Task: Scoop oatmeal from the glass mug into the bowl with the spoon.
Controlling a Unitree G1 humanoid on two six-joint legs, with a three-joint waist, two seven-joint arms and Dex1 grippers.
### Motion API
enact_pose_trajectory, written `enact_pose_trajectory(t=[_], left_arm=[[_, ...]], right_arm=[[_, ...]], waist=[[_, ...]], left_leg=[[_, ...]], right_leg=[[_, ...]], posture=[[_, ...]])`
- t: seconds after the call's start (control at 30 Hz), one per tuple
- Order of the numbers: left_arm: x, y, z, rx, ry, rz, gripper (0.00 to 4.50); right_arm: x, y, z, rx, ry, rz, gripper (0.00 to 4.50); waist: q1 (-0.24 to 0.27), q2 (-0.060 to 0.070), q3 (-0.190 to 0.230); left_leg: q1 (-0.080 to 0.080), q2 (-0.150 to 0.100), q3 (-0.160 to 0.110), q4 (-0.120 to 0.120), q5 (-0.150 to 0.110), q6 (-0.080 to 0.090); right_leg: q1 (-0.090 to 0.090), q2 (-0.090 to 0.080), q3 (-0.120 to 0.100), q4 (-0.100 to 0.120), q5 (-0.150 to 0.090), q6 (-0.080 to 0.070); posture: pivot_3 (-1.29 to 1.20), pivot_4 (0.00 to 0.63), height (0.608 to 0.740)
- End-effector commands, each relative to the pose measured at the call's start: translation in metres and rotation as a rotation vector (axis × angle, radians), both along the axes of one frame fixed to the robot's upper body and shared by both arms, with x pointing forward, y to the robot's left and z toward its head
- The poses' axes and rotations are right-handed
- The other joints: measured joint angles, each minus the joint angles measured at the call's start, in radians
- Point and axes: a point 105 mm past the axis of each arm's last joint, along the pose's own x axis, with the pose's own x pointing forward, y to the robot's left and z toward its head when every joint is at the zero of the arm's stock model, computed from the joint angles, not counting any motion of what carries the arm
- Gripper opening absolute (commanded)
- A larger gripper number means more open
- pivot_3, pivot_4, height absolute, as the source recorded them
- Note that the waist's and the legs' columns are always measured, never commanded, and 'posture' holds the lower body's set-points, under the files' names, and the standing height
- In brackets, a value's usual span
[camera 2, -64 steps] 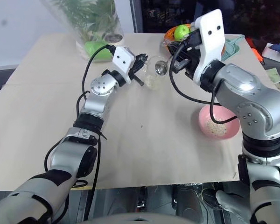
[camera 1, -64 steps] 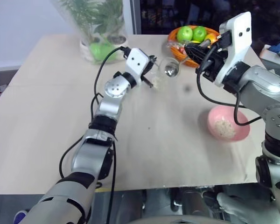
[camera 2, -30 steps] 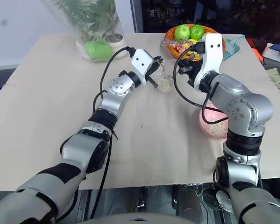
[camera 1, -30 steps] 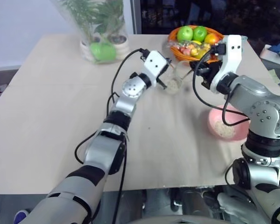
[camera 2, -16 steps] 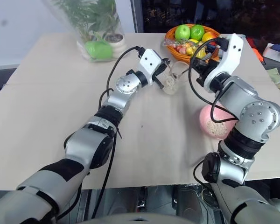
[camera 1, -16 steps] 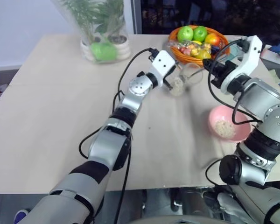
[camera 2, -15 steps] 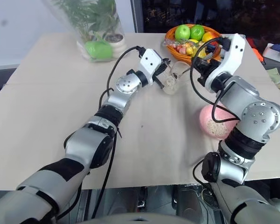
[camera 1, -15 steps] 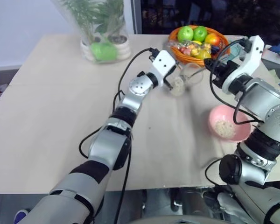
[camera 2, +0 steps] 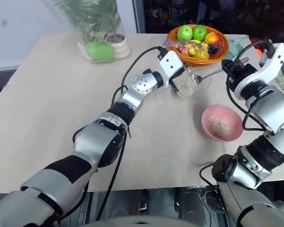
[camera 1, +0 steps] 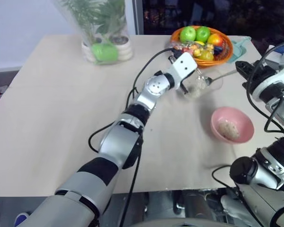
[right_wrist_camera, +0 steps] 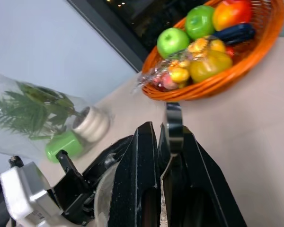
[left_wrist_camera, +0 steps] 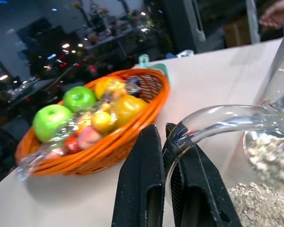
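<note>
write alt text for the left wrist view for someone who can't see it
The left gripper is shut on the curved clear handle of the glass mug, with pale oatmeal inside the glass and more at the lower edge. Behind, an orange wicker basket of green apples and other fruit sits on the beige table.

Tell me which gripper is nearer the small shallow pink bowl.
Right. The right gripper hangs just beyond the small shallow pink bowl, gripping the slim silver spoon; the left gripper holds the clear glass mug farther off.
</note>
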Motion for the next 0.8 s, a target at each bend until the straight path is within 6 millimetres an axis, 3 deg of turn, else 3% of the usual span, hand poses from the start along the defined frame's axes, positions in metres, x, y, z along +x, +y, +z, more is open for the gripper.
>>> enact_pose_trajectory(t=[0.03, 0.3, 0.8], left_arm=[[-0.009, -0.019, 0.011, 0.032, -0.042, -0.059, 0.08], [-0.013, -0.031, 0.001, 0.088, -0.033, -0.075, 0.08], [-0.017, -0.041, 0.001, 0.108, -0.034, -0.088, 0.08]], right_arm=[[-0.014, -0.013, 0.016, 0.059, -0.066, -0.02, 0.0], [-0.033, -0.026, 0.013, 0.168, -0.01, -0.031, 0.0], [-0.06, -0.042, -0.002, 0.198, -0.015, -0.104, 0.0]], waist=[[0.001, 0.0, 0.0], [0.001, 0.0, 0.0], [0.004, 0.0, 0.0]], left_leg=[[0.0, 0.0, 0.0, 0.0, 0.0, 0.0], [0.001, 0.0, 0.002, 0.0, -0.002, 0.004], [0.001, 0.0, 0.001, 0.0, -0.005, 0.009]], right_leg=[[0.0, 0.0, 0.0, 0.0, 0.0, 0.0], [0.0, 0.0, 0.002, 0.0, 0.0, 0.0], [0.0, 0.0, 0.006, -0.002, 0.001, 0.003]], posture=[[0.0, 0.15, 0.74], [0.0, 0.15, 0.74], [0.0, 0.15, 0.74]])
